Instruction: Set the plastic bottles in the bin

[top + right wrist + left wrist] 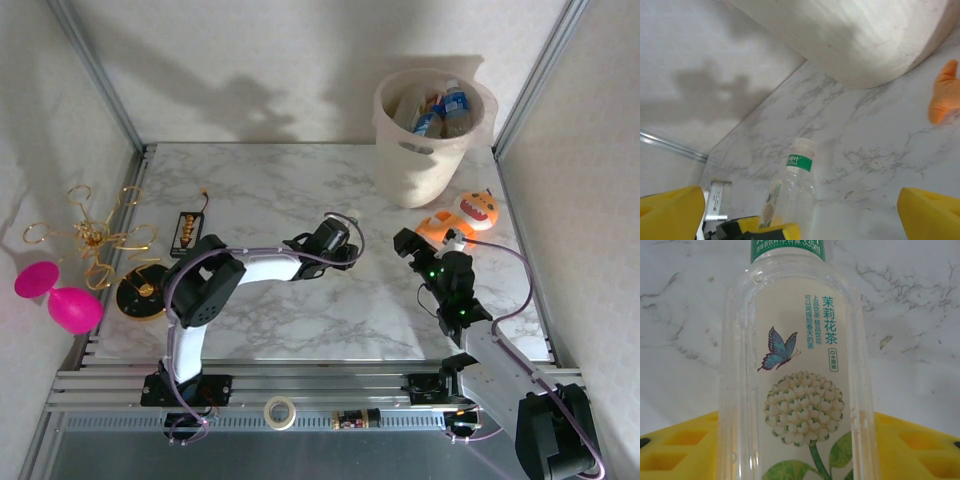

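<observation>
Jasmine-tea bottle pinched in the left gripper [335, 240] at mid-desk, well apart from the bin [428, 165].

The clear bottle [795, 365] sits between the yellow fingers [675, 445], which press in on both its sides. Its label reads 茉莉花茶 in green, with smaller blue-green lines of Chinese beside it, a blue butterfly and a head of white blossoms on a green stem. The green neck band shows "335ml", and a small boxed tag under the title is too fine to read. From the right wrist its white cap points toward the bin. The right gripper [407, 245] hangs spread wide near the orange toy [465, 215]. Other bottles [452, 105], one blue-labelled, stand inside the bin on the marble desk [270, 190].
</observation>
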You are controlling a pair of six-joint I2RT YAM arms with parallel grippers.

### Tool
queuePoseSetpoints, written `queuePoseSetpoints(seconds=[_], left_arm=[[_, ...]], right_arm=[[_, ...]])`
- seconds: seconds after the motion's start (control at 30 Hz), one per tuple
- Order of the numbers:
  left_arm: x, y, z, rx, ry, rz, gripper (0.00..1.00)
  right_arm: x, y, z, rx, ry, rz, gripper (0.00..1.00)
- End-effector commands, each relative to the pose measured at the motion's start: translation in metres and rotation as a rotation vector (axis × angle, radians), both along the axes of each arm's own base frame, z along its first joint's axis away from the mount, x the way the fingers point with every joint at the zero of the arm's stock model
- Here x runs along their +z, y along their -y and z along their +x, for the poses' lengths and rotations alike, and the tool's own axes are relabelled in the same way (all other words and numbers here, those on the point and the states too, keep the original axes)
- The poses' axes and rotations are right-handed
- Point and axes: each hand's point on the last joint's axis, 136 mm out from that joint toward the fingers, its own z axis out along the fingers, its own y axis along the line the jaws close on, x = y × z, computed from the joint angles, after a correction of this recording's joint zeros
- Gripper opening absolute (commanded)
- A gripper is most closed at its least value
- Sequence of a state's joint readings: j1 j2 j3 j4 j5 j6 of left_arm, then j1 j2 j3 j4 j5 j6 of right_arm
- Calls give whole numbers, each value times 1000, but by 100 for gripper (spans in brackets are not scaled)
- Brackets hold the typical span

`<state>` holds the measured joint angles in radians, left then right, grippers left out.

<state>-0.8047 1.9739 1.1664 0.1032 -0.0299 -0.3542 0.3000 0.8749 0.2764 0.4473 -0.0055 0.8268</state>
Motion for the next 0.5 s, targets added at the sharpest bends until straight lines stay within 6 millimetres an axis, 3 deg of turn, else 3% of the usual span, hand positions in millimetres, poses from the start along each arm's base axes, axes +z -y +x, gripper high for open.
queuePoseSetpoints(seconds=[0.0, 0.23, 0.47], left_arm=[[48, 0, 3, 10, 123, -90, 52], [99, -13, -16, -11, 266, -240, 51], [129, -37, -34, 11, 375, -307, 50]], right_arm=[[14, -15, 1, 66, 47, 61, 99], [25, -44, 6, 178, 66, 119, 99], [37, -85, 10, 298, 84, 152, 99]])
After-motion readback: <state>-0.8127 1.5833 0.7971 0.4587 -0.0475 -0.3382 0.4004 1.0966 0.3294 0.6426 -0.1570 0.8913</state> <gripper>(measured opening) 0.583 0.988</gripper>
